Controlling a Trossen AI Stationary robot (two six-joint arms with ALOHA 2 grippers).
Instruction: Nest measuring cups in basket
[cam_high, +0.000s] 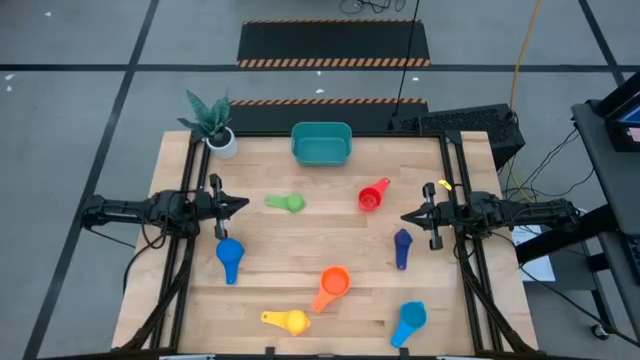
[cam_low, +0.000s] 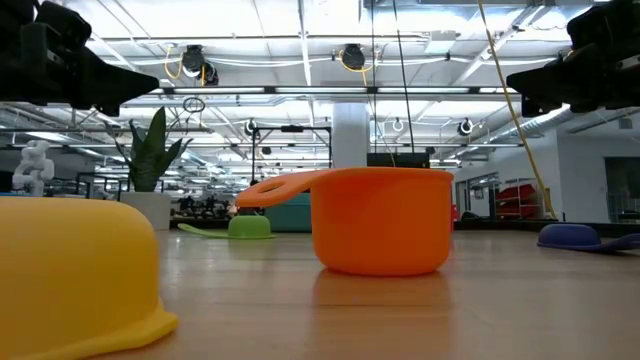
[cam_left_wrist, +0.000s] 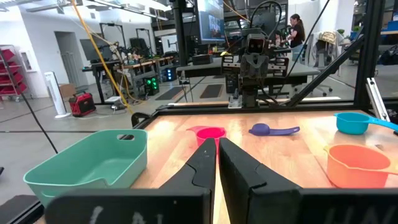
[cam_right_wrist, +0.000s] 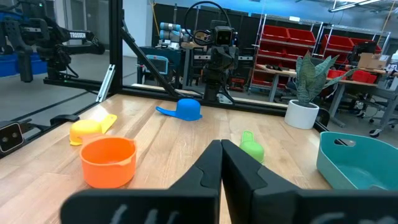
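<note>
A grey floor (cam_high: 80, 100) surrounds the wooden counter (cam_high: 300, 245); hazard-striped black mats (cam_high: 333, 43) lie at twelve o'clock, red storage bins (cam_right_wrist: 273, 46) line shelving.

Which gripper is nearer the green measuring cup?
Left. The left gripper sits just beside the green measuring cup; the right gripper waits across the table.

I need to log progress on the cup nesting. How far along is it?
Nothing looks done yet: the basket is empty. All seven cups lie scattered on the table: green, red, blue, navy, orange, yellow, light blue. Nothing is in hand: the left gripper and right gripper are shut and empty at the table's sides.
</note>
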